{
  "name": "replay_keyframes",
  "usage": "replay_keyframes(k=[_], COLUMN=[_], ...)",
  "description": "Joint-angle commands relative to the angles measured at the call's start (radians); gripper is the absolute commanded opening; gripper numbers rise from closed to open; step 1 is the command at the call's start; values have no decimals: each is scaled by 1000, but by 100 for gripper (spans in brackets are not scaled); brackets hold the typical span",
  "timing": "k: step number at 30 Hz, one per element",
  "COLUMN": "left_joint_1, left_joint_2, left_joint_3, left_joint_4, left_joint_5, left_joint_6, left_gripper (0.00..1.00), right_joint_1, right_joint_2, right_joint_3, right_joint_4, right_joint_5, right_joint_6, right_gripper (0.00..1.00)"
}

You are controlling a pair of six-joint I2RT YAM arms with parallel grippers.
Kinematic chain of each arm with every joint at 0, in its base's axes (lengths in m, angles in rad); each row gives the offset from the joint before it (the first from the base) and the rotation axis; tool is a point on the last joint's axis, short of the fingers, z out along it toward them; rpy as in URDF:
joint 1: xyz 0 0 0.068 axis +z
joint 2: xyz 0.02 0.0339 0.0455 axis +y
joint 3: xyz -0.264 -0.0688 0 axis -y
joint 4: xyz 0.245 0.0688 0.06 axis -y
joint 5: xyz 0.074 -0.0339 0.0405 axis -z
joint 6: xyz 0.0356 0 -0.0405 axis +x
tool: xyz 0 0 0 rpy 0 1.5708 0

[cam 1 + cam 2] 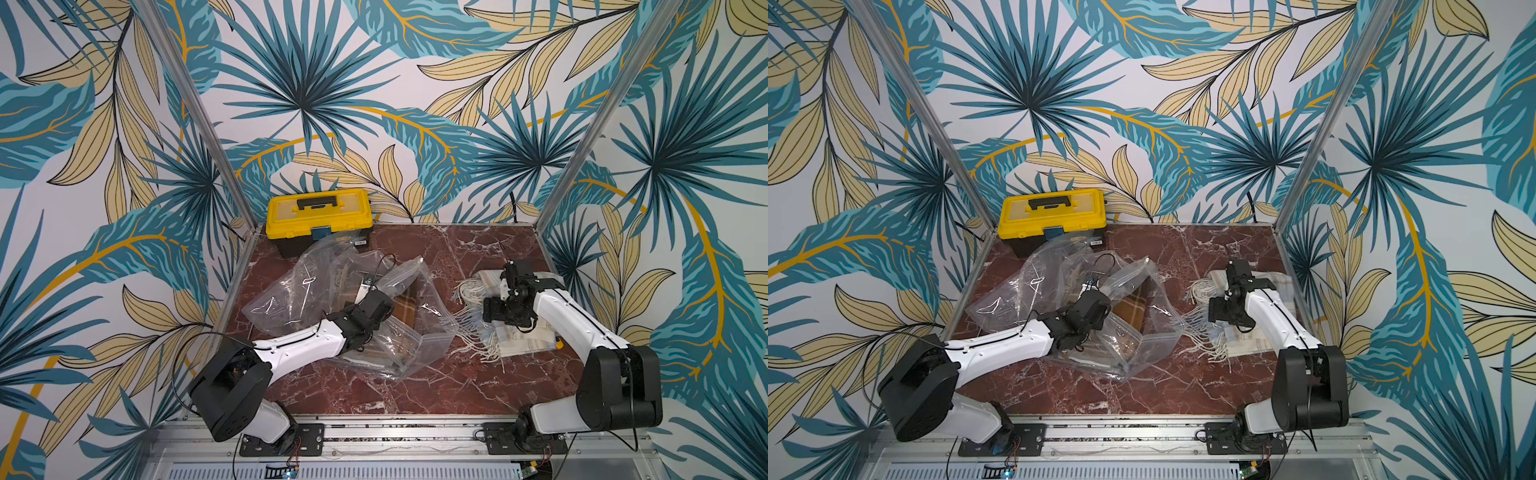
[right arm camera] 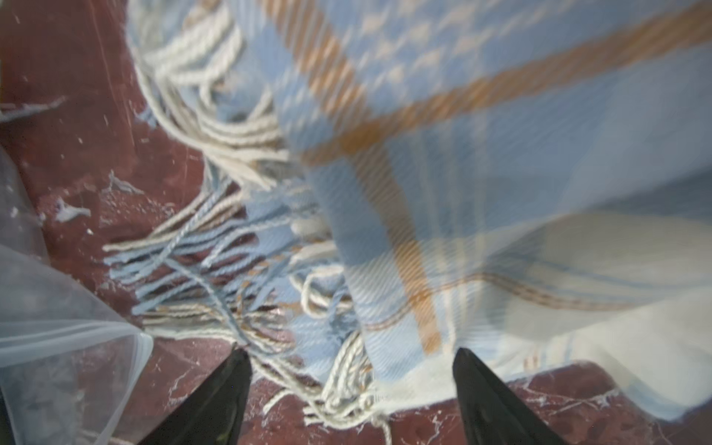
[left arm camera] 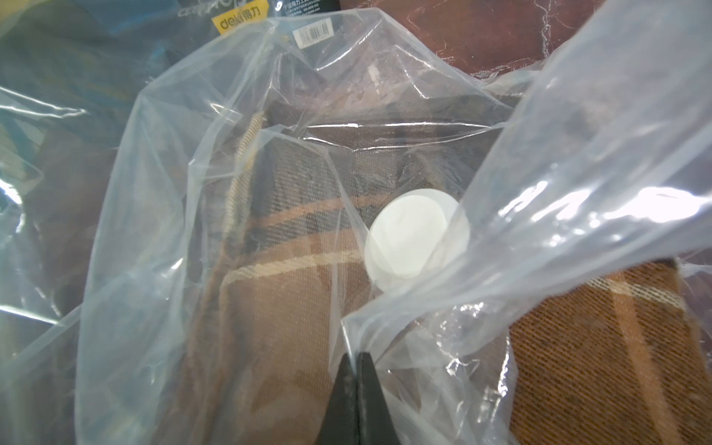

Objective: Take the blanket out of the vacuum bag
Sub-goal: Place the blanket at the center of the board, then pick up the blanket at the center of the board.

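Marble tabletop (image 1: 415, 386): left pincer (image 3: 352, 356) clamps vacuum bag (image 3: 154, 192); right pincer (image 2: 351, 352) gapes over blanket (image 2: 462, 154) near table's edge.

teal and tan leaf wallpaper (image 1: 374, 83) covers the walls. a red-brown marbled tabletop (image 1: 457, 386) lies between aluminium posts (image 1: 199, 116), a yellow toolbox (image 1: 318, 212) at its back.
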Motion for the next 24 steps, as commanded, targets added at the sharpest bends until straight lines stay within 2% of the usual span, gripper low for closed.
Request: replay_keyframes(k=[1, 6, 8, 12, 16, 18, 20, 21, 22, 24], left_joint_1=[6, 7, 6, 6, 7, 6, 6, 5, 6, 7], left_joint_2=[10, 16, 16, 9, 22, 25, 24, 22, 18, 13], left_joint_3=[15, 13, 18, 12, 12, 14, 15, 15, 15, 14], left_joint_4=[16, 20, 16, 19, 17, 17, 16, 14, 13, 8], left_joint_5=[10, 16, 15, 5, 2, 2, 1, -2, -8, -15], left_joint_6=[-1, -1, 4, 13, 15, 12, 13, 15, 17, 22], left_gripper=[0, 0, 0, 0, 0, 0, 0, 0, 0, 0], right_joint_1=[45, 91, 97, 97, 98, 98, 98, 98, 98, 98], right_joint_2=[34, 202, 267, 310, 341, 377, 412, 421, 420, 416], right_joint_3=[0, 59, 91, 116, 119, 121, 119, 120, 119, 122], right_joint_4=[-81, -130, -158, -166, -155, -146, -136, -132, -127, -124], right_joint_5=[-49, 23, 116, 197, 197, 169, 139, 132, 131, 120], right_joint_6=[6, 22, 38, 29, 19, 16, 15, 18, 15, 10], right_gripper=[86, 87, 87, 88, 85, 72, 42, 31, 22, 13])
